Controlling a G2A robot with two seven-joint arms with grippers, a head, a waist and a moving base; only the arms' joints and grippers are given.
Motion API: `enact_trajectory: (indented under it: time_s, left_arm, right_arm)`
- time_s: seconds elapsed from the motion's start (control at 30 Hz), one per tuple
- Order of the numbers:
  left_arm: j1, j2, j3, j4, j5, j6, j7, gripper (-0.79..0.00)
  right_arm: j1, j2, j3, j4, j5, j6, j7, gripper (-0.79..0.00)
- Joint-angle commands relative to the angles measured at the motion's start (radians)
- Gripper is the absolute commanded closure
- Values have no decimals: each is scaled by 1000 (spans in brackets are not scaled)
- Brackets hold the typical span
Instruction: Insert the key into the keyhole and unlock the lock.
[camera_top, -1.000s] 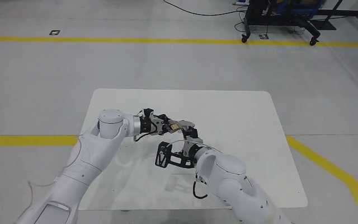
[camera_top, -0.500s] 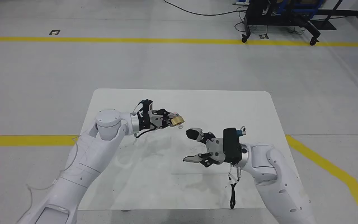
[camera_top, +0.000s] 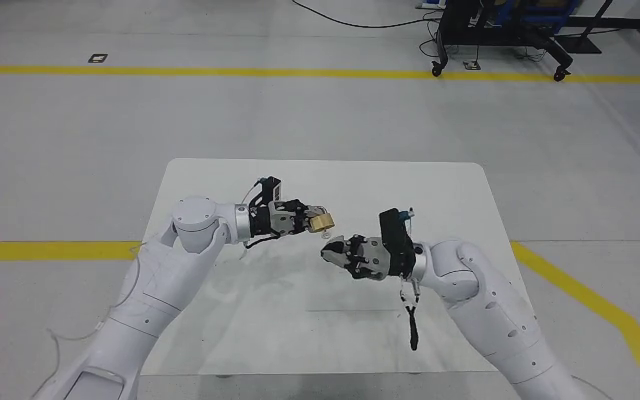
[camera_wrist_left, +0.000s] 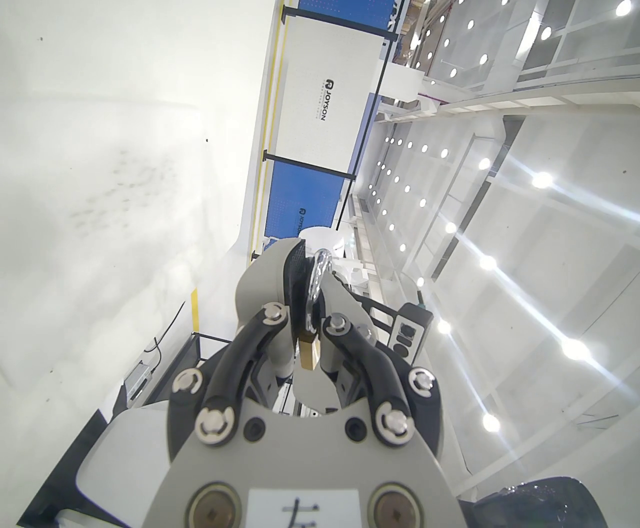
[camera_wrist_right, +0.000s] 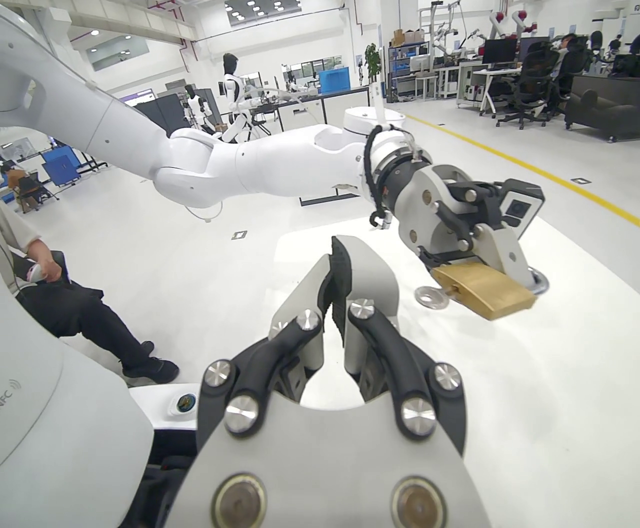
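Brass padlock (camera_top: 319, 220) is hanging above the table (camera_top: 450, 200), clamped in the left gripper (camera_top: 304, 218), its inserted key (camera_wrist_right: 434, 296) facing the right gripper (camera_top: 333, 251) close by. That gripper is pressing its jaws together empty; half a second earlier they were spread wide, farther off.

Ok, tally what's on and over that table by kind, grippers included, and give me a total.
lock: 1
key: 1
grippers: 2, the left gripper and the right gripper
table: 1
Total: 5
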Motion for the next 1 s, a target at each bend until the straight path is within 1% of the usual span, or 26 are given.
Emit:
enact_trajectory:
  time_s: [0.0,0.27,0.47,0.57,0.63,0.67,0.73,0.77,0.83,0.9,0.97]
  left_arm:
    - [1,0,-1,-1,0,-2,-3,0]
    - [5,-1,0,-7,6,-5,-11,0]
    - [7,-1,-3,-9,12,-14,-8,0]
    - [10,-2,-9,-13,10,-27,5,0]
    - [14,-2,-16,-18,13,-47,27,0]
    - [18,-2,-22,-20,12,-59,46,0]
    - [28,-3,-37,-30,22,-98,114,0]
    - [37,-4,-43,-37,19,-110,143,0]
    - [53,-4,-53,-52,18,-129,191,0]
    - [65,-4,-59,-66,29,-135,228,0]
    - [76,-5,-61,-77,31,-131,248,0]
  right_arm:
    - [5,4,1,15,-25,0,-13,0]
    - [33,0,-7,50,-98,15,-66,0]
    - [27,-3,-10,29,-151,109,-71,0]
    - [8,-1,4,14,-161,108,-103,0]
    - [-10,3,22,-11,-193,90,-137,0]
    - [-23,5,33,-22,-216,87,-158,-160]
    - [-55,9,58,-65,-276,99,-208,-268]
    - [-76,11,69,-90,-322,115,-229,-286]
    - [-119,14,85,-153,-438,192,-250,-314]
    - [-169,15,85,-226,-567,313,-247,-320]
    - [-216,13,62,-305,-691,438,-234,-320]
